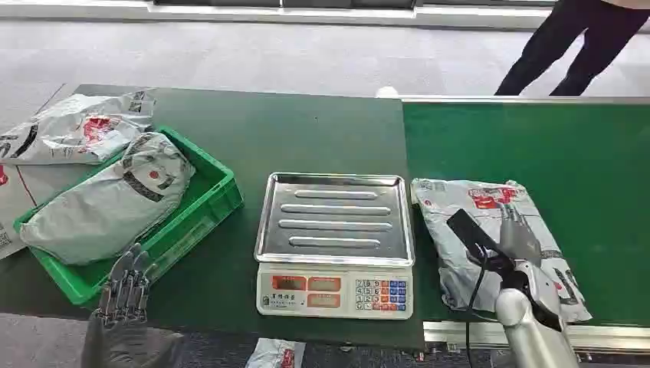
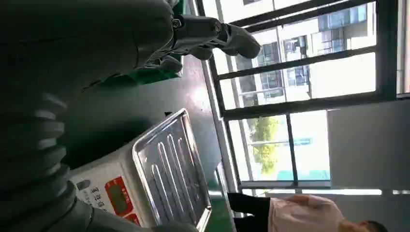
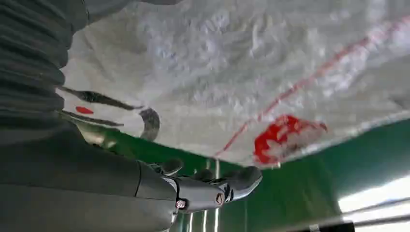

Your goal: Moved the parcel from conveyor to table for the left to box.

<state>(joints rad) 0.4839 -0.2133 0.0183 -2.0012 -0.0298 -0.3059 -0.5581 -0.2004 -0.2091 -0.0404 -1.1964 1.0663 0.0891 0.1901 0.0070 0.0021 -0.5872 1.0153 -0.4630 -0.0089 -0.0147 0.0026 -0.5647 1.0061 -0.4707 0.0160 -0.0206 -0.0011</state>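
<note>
Fingers (image 1: 512, 222) of the right hand (image 1: 521, 241) lay spread over the parcel (image 1: 490, 238) on the conveyor (image 1: 536, 146), contact unclear. Left hand (image 1: 126, 287) hung loosely apart beside the green crate (image 1: 207, 203) holding another bag (image 1: 107, 203).

The robot's silver right arm (image 1: 529, 326) ends in a grey-fingered right hand (image 1: 519, 234), a flat black bar and black cable beside its wrist. The left hand (image 1: 126, 284) has dark, segmented fingers. Wrist cameras show grey ribbed covers and a small screw at each index finger.
</note>
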